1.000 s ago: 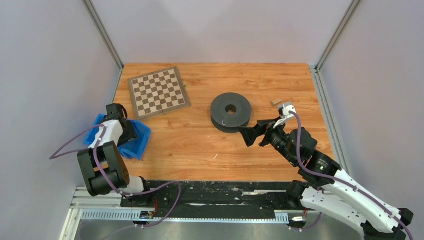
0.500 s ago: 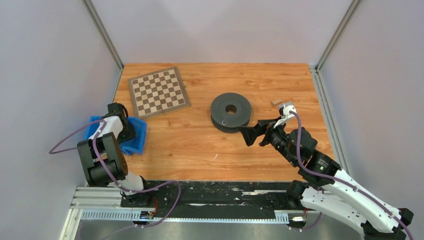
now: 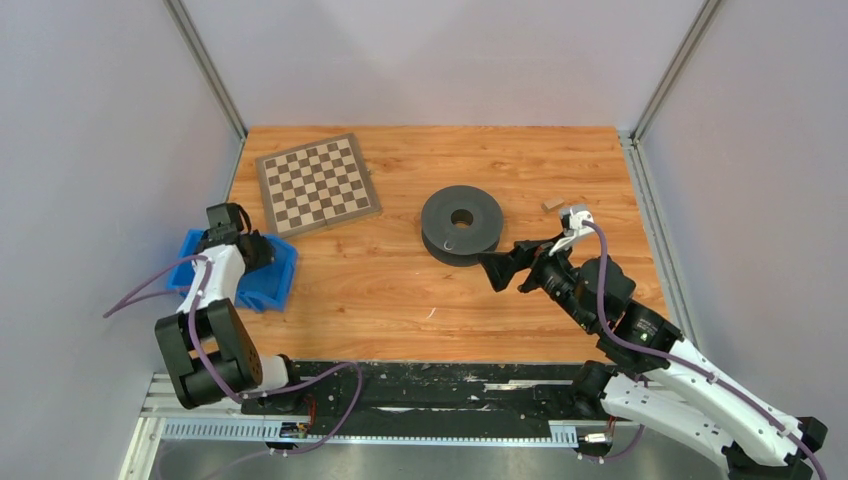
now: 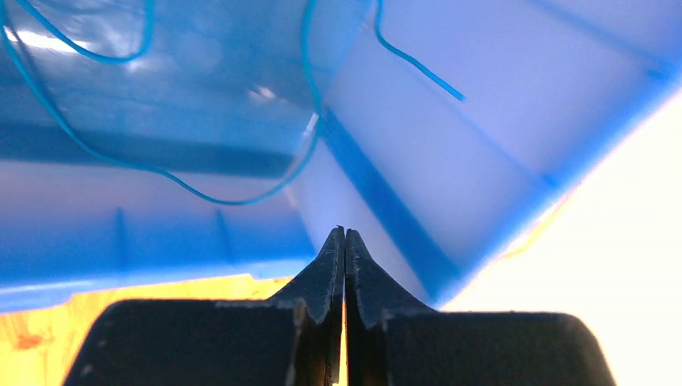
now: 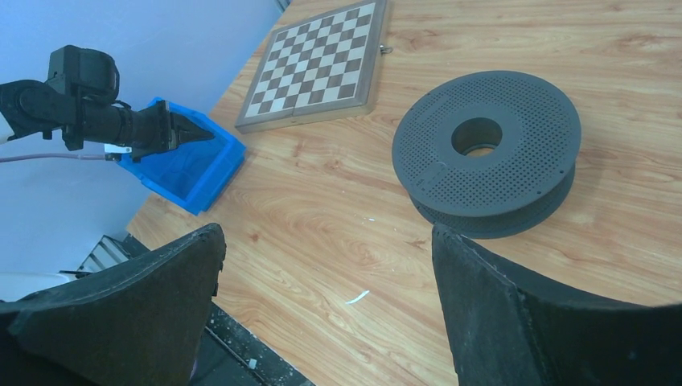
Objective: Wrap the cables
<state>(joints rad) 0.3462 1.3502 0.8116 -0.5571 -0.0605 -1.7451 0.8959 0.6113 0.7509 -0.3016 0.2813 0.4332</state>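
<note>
The cables (image 4: pixel 201 195) are a thin blue wire lying in loose loops inside a blue bin (image 4: pixel 450 112), seen close up in the left wrist view. My left gripper (image 4: pixel 344 232) is shut just short of the loops, its tips pressed together with nothing visible between them. From above, the left gripper (image 3: pixel 262 250) reaches into the bin (image 3: pixel 275 285) at the table's left edge; the wire is too thin to see there. My right gripper (image 3: pixel 505 262) hovers open beside a dark grey spool (image 3: pixel 461 223), holding nothing.
A chessboard (image 3: pixel 316 184) lies at the back left of the wooden table. A small beige piece (image 3: pixel 552 204) sits right of the spool. A white scrap (image 3: pixel 431 313) lies near the front edge. Grey walls enclose the table.
My left gripper has closed from partly open. Its arm has swung and the blue bin has shifted slightly left. The right arm has stayed still.
</note>
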